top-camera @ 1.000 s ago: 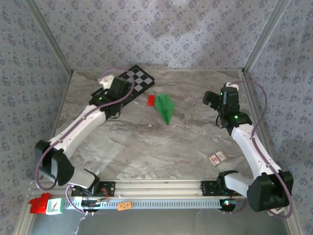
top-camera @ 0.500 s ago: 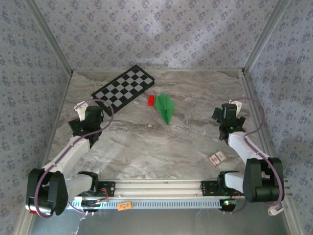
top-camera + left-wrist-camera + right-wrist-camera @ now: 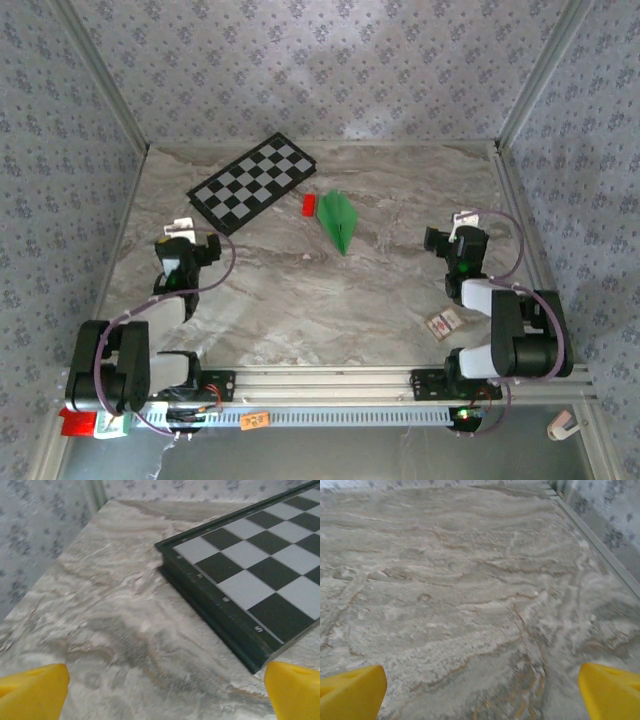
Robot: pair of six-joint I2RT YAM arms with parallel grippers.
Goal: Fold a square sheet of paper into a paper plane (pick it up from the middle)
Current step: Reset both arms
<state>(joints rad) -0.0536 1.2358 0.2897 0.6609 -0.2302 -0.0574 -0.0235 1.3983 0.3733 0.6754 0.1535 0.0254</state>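
- The marbled worktop (image 3: 300, 300) carries everything, with walls of patterned fabric on three sides.
- The left arm lies folded low along the worktop's left edge. The left gripper (image 3: 186, 242) points toward the far edge, its jaws spread wide with nothing between them. In the left wrist view its yellow fingertips (image 3: 35, 692) sit in the bottom corners over bare marble.
- The right arm is folded the same way by the right edge. The right gripper (image 3: 452, 240) is likewise released and empty, and its yellow fingertips (image 3: 350, 692) frame bare worktop.
- The checkerboard (image 3: 252, 183) lies flat near the far left corner, turned at an angle. Its near corner lies just ahead of the left gripper, and the wrist view cuts off its right part.
- The paper plane (image 3: 339, 218) lies flat toward the far edge, around the middle, nose pointing to the near edge, well apart from both grippers. Its creases are hard to make out.
- A small card (image 3: 443, 323) lies near the near right corner, its print too small to read.
- The small red block (image 3: 309, 204) sits just beside the plane's left wing, between it and the checkerboard.
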